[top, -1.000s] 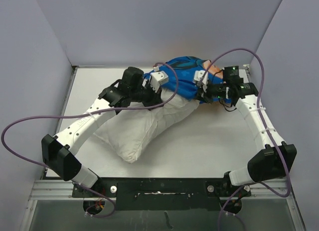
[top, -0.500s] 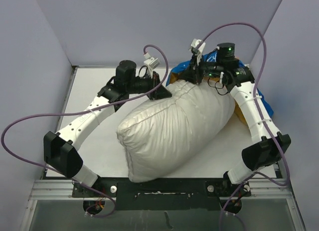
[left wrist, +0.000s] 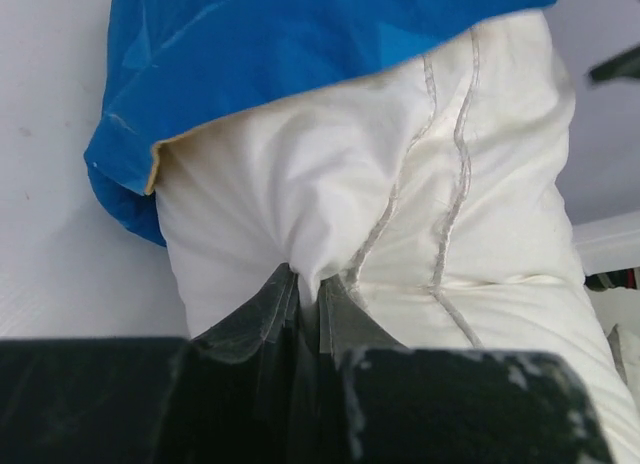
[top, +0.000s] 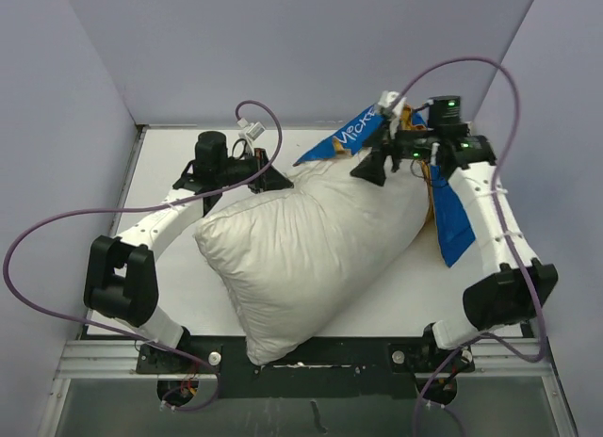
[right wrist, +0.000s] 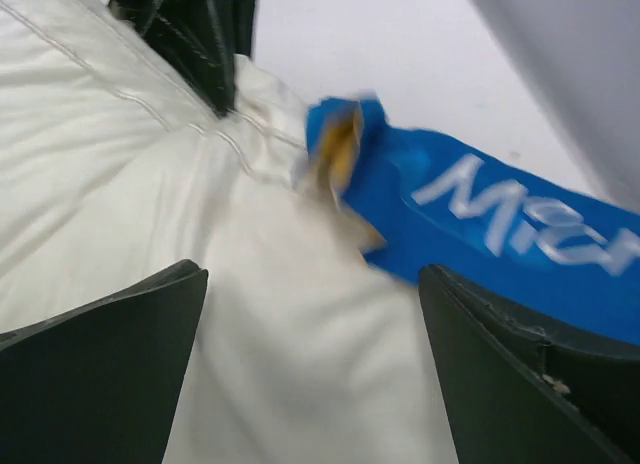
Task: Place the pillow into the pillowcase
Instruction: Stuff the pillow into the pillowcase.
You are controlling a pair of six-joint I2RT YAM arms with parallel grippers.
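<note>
Pillow [top: 301,249] fabric is being pinched by the left gripper [left wrist: 305,289], elbow bent; right gripper [right wrist: 312,274] is being held agape over the pillow, pillowcase [right wrist: 480,224] just ahead.

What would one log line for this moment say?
left gripper: shut on pillow | right gripper: open | pillowcase: only over pillow's far end
</note>
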